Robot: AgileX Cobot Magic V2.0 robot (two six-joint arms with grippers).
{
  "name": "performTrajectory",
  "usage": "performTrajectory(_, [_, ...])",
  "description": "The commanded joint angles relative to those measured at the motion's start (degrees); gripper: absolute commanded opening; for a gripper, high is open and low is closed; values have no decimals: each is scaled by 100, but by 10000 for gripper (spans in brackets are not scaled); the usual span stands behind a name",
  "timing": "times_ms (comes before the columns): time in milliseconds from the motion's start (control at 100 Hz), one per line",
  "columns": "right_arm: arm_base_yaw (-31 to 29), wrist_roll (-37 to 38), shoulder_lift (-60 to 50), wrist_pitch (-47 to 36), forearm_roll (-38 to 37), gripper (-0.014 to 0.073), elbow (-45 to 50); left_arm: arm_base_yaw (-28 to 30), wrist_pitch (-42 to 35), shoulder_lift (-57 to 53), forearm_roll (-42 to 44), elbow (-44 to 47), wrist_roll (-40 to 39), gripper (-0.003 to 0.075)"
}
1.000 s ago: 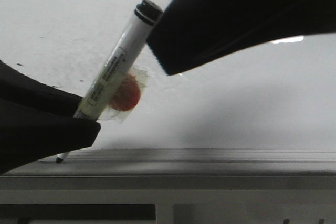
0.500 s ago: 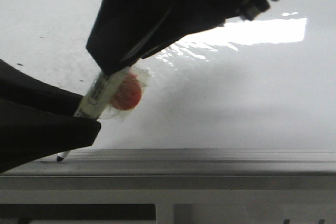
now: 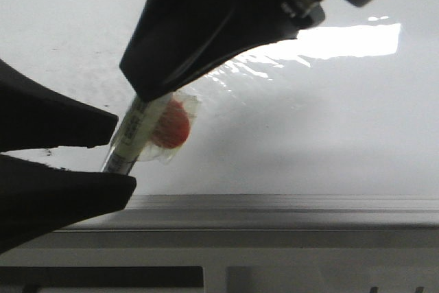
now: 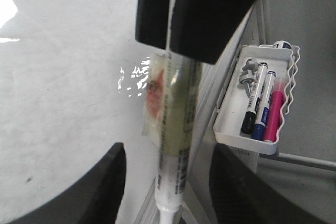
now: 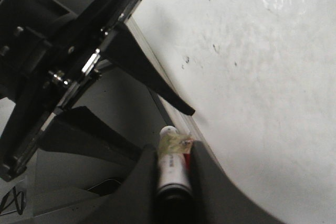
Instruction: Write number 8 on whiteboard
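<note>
1. Gripping the upper end of a marker (image 3: pixel 140 125), the right gripper (image 3: pixel 147 94) has its two dark fingers pressed against the barrel on both sides; the right wrist view shows the barrel wedged between them.
2. Spread apart, the left gripper (image 3: pixel 110 149) has its two fingers either side of the marker's lower end, with a gap showing around the barrel in the left wrist view, so it does not clamp it.
3. One marker is here, tilted, with an orange-red disc (image 3: pixel 173 130) taped to its side under clear film.
4. Both grippers hide the marker's tip, so I cannot tell whether it touches anything.
5. Behind the grippers lies the whiteboard (image 3: pixel 329 121), glossy, with a bright glare patch and a grey ledge (image 3: pixel 288 214) along its near edge.
6. Small black ink specks (image 5: pixel 186 60) dot the board; no drawn figure shows on its visible part.
7. Beside the board, in the left wrist view, a white tray (image 4: pixel 231 129) holds three markers (image 4: pixel 261 109): black-capped, blue-capped and pink.
</note>
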Motion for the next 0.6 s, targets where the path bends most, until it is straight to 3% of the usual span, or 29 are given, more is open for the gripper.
performTrajectory(0, [-13, -57, -127, -266, 34, -71, -253, 3, -347, -251, -274, -163, -60, 356])
performTrajectory(200, [-63, 265, -358, -115, 34, -71, -611, 3, 536, -1402, -1222, -163, -49, 356])
performTrajectory(360, [-603, 549, -585, 162, 34, -59, -909, 81, 963, -2506, -1426, -163, -38, 356])
performTrajectory(590, [-1319, 610, -597, 444, 34, -59, -1335, 993, 1335, -3126, -1641, -163, -38, 356])
